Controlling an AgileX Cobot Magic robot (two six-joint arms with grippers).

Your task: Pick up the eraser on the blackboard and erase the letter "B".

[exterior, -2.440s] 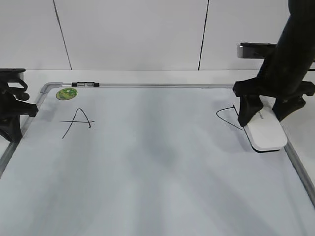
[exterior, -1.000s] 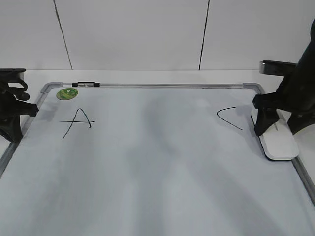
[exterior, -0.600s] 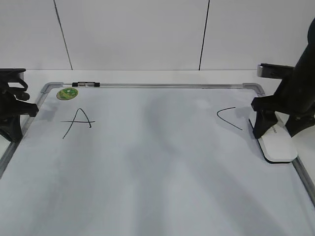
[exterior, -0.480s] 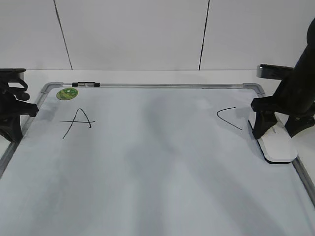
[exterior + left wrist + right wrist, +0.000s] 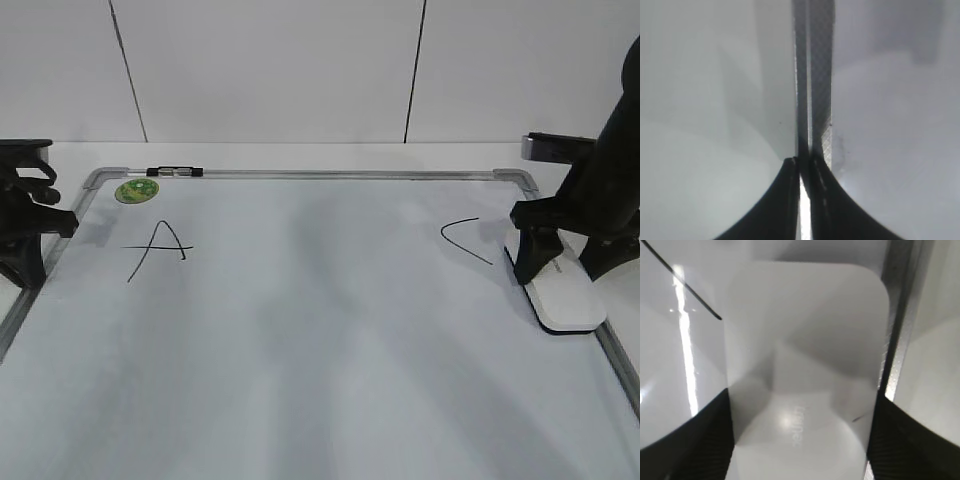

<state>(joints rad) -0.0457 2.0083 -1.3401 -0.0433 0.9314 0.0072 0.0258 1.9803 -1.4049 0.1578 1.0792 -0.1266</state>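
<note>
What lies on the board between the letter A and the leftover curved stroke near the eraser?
Nothing: in the exterior view the whiteboard is bare from the letter A to the curved stroke. The green magnet sits above the A, not between.

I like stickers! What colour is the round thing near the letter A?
Green, with a lighter pattern on it. The round magnet shows best in the exterior view.

Slanted front view; close downward wrist views
</note>
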